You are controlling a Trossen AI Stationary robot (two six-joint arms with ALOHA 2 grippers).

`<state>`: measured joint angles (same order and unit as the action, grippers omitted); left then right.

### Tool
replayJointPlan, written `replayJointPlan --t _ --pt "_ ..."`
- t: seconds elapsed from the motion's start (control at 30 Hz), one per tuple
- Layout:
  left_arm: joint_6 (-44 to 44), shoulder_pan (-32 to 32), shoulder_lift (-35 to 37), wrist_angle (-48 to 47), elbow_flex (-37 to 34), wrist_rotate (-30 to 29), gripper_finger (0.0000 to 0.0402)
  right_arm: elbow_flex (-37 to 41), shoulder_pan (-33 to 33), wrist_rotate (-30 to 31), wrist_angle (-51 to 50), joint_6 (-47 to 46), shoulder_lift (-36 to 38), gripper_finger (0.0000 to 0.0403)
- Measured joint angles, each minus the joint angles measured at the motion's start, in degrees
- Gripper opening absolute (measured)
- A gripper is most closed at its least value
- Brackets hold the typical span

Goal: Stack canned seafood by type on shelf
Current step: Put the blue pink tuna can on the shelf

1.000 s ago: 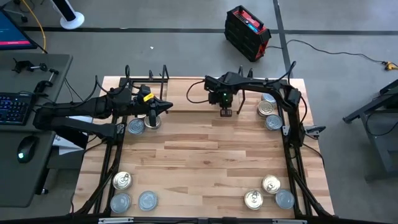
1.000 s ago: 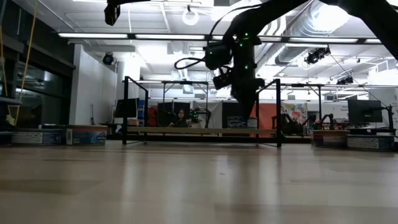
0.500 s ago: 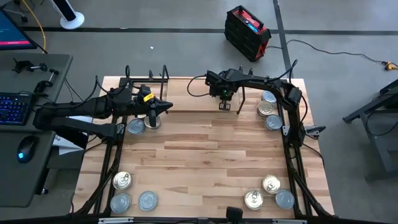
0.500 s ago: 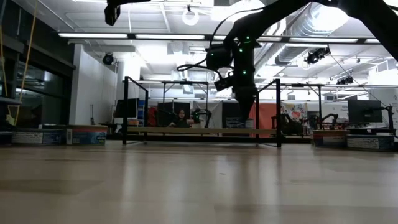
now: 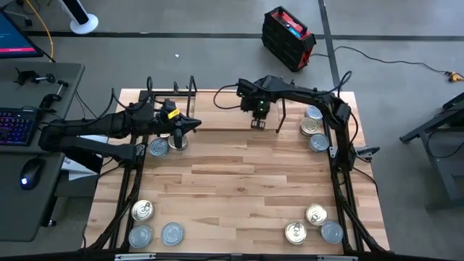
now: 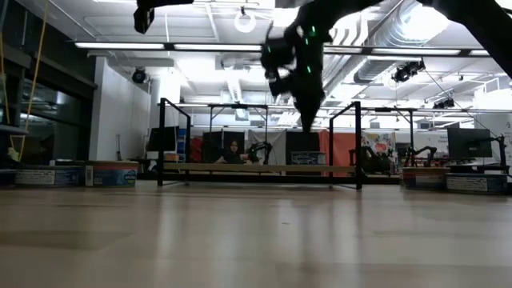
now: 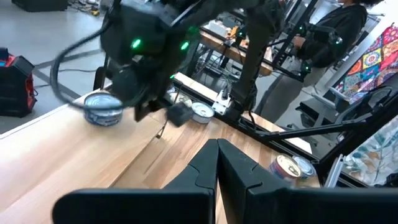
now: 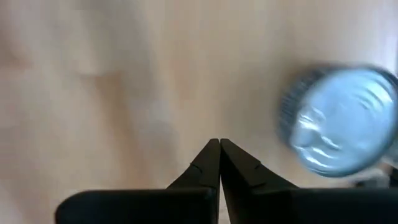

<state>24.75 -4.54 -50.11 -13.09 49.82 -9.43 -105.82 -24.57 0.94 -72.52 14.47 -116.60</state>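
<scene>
Silver-blue tin [image 8: 339,121], label blurred, perhaps unreadable.

Twelve tins show from above, in four groups: three at the far left [image 5: 167,145], three at the near-left corner [image 5: 142,210], three at the far right [image 5: 312,127] and three at the near-right corner [image 5: 315,214]. Of the six near ones, three are gold and three silver-blue (the far ones are harder to sort by colour). One more silver-blue tin [image 7: 102,109] shows in the left wrist view, lying under the right arm [image 5: 319,101], which makes thirteen. There is one shelf [image 5: 217,109], two dark arms counting the left arm [image 5: 94,130], and one table [image 5: 239,188].
</scene>
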Motion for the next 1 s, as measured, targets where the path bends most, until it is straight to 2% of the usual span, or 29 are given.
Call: replayJointPlan --t 0.13,0.23,0.3,0.4,0.5,0.6,0.7,0.87,1.0 --pt "3.9 0.2 0.0 -5.8 0.0 1.0 0.0001 -5.3 5.0 -11.0 -0.8 -3.1 0.1 0.0" --pt "5.3 2.4 0.0 -16.3 0.0 3.6 0.0001 -5.8 10.3 -11.8 -3.3 -3.1 0.1 0.0" --pt "7.1 5.5 0.0 -25.9 0.0 3.2 0.0001 -5.8 13.2 -12.8 -5.0 -3.2 0.1 0.0" --pt "13.4 10.1 -0.6 -36.0 -1.1 -1.9 0.0001 -5.8 16.1 -13.4 -6.8 -5.2 0.4 0.0" --pt "23.3 12.9 -0.9 -38.7 -4.9 -5.3 0.0001 -4.0 17.8 -13.2 -7.6 -8.5 2.9 0.0" --pt "31.6 12.9 -2.1 -39.6 -9.9 -6.4 0.0 2.3 18.3 -10.4 -6.3 -14.7 9.3 0.0" --pt "36.3 10.6 -4.2 -39.5 -12.8 -8.9 0.0 13.0 18.9 -6.7 -1.8 -25.8 18.5 0.0" --pt "36.1 4.8 -7.7 -38.5 -14.2 -17.0 0.0 31.3 23.6 -3.8 15.6 -48.2 34.3 0.0" --pt "32.5 1.1 -11.1 -36.8 -14.2 -17.3 0.0 39.6 29.0 1.8 23.8 -60.4 42.1 0.0"
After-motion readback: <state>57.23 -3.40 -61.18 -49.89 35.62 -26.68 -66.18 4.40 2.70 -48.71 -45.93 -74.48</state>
